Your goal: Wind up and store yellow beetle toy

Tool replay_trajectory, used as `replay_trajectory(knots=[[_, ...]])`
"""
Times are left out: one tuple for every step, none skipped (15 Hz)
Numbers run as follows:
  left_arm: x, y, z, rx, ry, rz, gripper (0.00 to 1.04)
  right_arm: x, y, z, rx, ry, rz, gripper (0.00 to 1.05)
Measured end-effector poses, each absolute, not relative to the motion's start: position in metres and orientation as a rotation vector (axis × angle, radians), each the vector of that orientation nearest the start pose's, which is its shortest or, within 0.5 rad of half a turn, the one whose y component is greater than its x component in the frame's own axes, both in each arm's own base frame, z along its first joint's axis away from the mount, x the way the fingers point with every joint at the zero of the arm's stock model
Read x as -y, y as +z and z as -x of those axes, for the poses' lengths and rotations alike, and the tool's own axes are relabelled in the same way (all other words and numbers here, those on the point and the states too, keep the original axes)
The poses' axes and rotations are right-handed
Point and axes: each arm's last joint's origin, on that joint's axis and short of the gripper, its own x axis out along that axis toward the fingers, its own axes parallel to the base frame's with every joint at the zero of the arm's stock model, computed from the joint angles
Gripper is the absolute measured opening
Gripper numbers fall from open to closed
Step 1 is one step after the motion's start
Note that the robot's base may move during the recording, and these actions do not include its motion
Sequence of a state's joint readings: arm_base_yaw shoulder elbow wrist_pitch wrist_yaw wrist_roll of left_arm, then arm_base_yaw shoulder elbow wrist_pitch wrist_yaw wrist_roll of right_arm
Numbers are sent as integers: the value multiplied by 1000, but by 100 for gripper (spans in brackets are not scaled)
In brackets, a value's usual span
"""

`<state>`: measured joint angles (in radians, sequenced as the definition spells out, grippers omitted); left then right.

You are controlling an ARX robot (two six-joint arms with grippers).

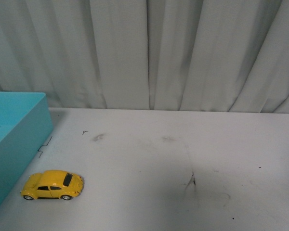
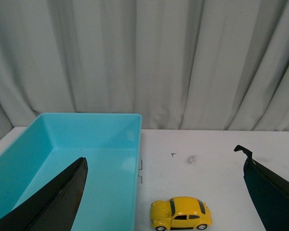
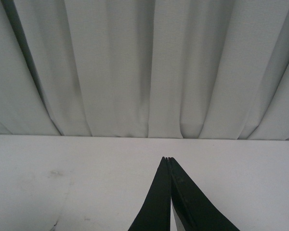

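The yellow toy car [image 1: 53, 185] stands on its wheels at the near left of the white table [image 1: 183, 159], side-on to the robot. It is just beside the right wall of an open turquoise box [image 1: 19, 144] and not touching it. A grey curtain [image 1: 144, 53] hangs along the far edge. Neither arm shows in the front view.

In the left wrist view, the left gripper [image 2: 162, 155] has its 2 dark fingers [image 2: 62, 197] spread wide, with nothing between them. It is raised above the table and pointed so that the car sits low between the fingers, with the box off to the left. That spread probably leaves room to come down around the car's body, so this arm seems the 1 meant to pick it up.

The right gripper [image 3: 167, 159] has its fingers pressed together on nothing. It faces only bare table and curtain, but it is on the move.

The task looks barely begun: the car is untouched and the box appears empty as far as the view shows. The box's nearness suits a short carry once the car is grasped. However, its wall crowds the car's left side, so a grasp across the car's width from above would likely be safer.
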<state>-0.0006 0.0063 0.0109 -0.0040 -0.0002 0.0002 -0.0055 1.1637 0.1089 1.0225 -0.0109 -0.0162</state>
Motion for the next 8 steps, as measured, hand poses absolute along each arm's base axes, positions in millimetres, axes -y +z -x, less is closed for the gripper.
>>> replay_trajectory(knots=[[0, 166, -97, 1, 0, 0, 98, -1, 161, -179, -24, 18, 16, 2], [0, 166, -97, 1, 0, 0, 98, -1, 163, -172, -9, 8, 15, 2], [0, 166, -97, 1, 0, 0, 98, -1, 163, -167, -10, 8, 15, 2], [0, 166, -97, 1, 0, 0, 98, -1, 162, -161, -20, 7, 15, 2], [0, 166, -97, 1, 0, 0, 98, -1, 162, -157, -19, 7, 15, 2], [0, 166, -97, 1, 0, 0, 98, -1, 163, -153, -12, 7, 15, 2], [0, 166, -97, 1, 0, 0, 98, -1, 164, -149, -7, 7, 15, 2], [0, 166, -97, 1, 0, 0, 98, -1, 163, -144, -12, 7, 15, 2]])
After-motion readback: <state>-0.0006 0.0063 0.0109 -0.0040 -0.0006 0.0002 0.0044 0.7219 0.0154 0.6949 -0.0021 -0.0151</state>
